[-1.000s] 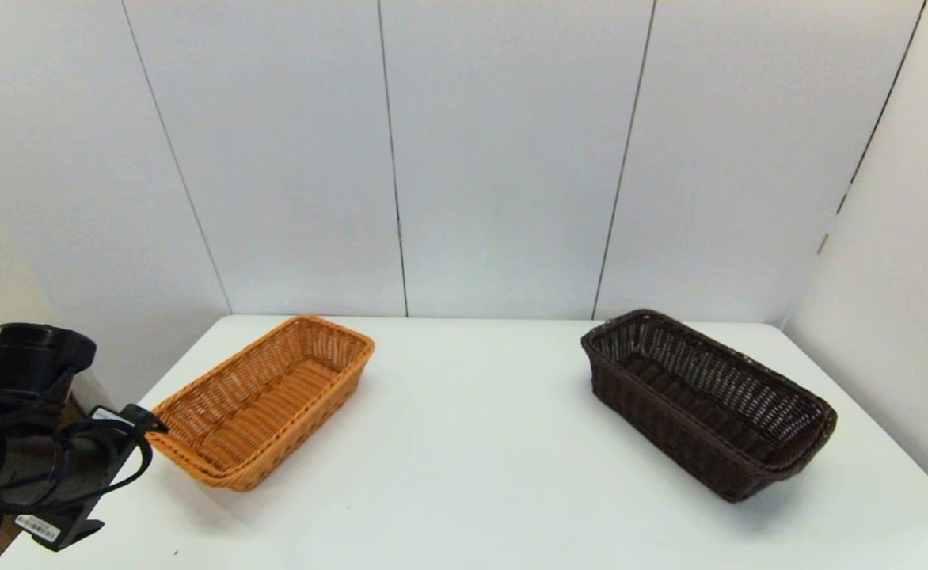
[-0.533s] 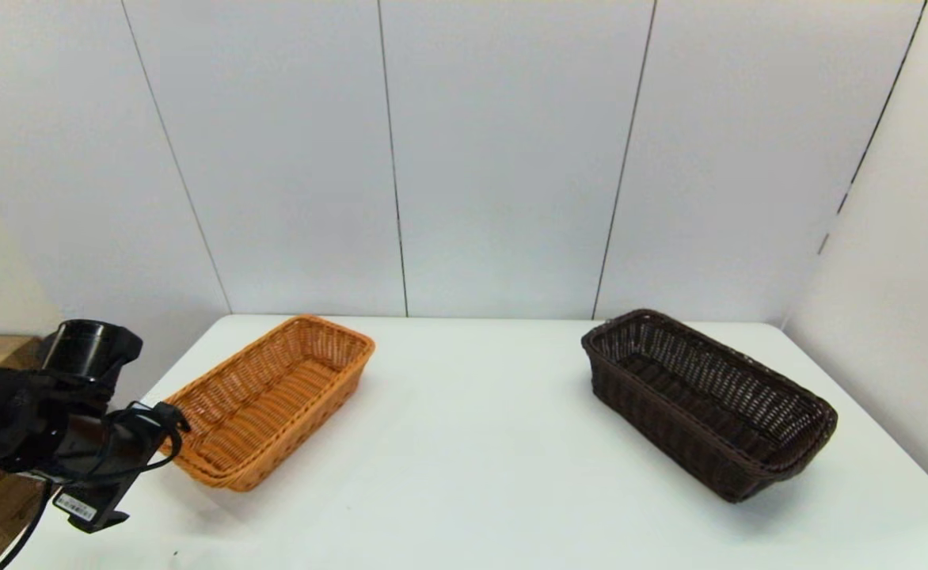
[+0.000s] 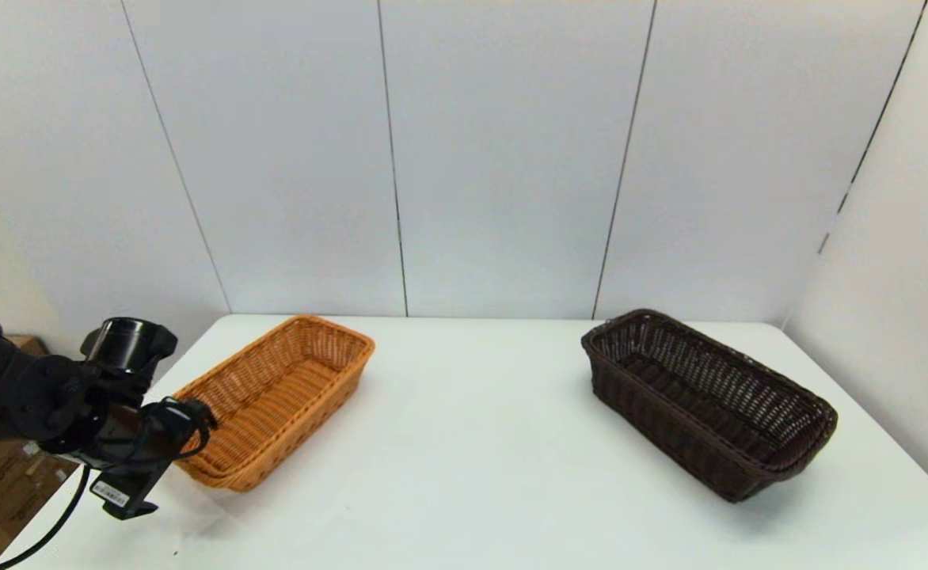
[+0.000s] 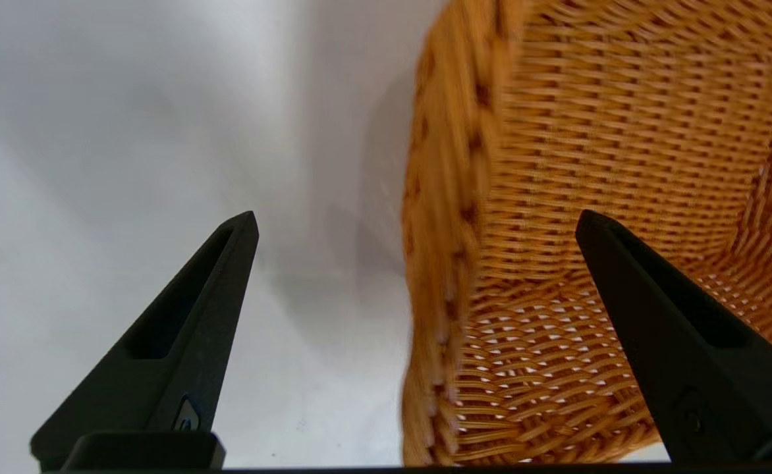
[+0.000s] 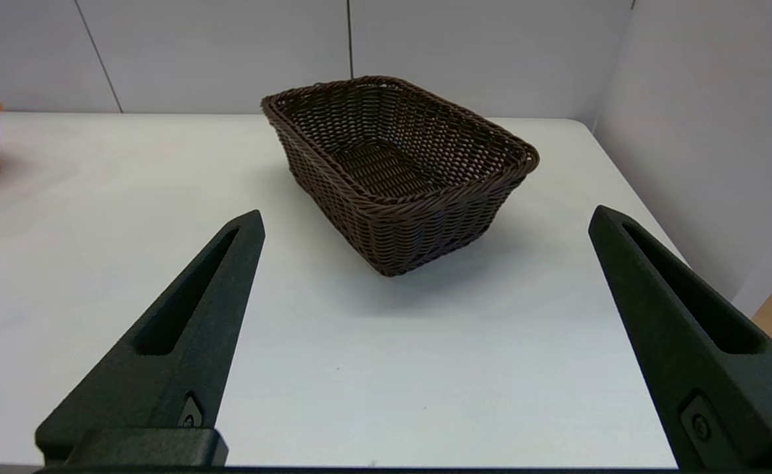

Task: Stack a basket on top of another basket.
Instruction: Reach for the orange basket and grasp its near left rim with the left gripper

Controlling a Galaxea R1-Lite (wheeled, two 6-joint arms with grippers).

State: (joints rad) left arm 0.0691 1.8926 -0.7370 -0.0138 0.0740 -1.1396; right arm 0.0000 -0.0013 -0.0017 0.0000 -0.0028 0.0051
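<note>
head: high, looks down at whole table (image 3: pixel 464 475) | left wrist: very close to orange basket (image 4: pixel 590 197) | right wrist: low, faces dark basket (image 5: pixel 392 164), arm not in head view

A: Can any writing be read in these views?

B: None. The only thing that looks like a label is a small white sticker (image 3: pixel 110 492) on the underside of the left arm's wrist housing in the head view. It carries dark marks, perhaps a barcode, but no letter or digit can be made out.

A: Is there anything on the baskets, the table or the wall?

B: No text, brand, number or sign shows on any of them. The wrist views add nothing either; the small round marks low on the black fingers (image 5: pixel 700 428) look like screw heads, not characters.
</note>
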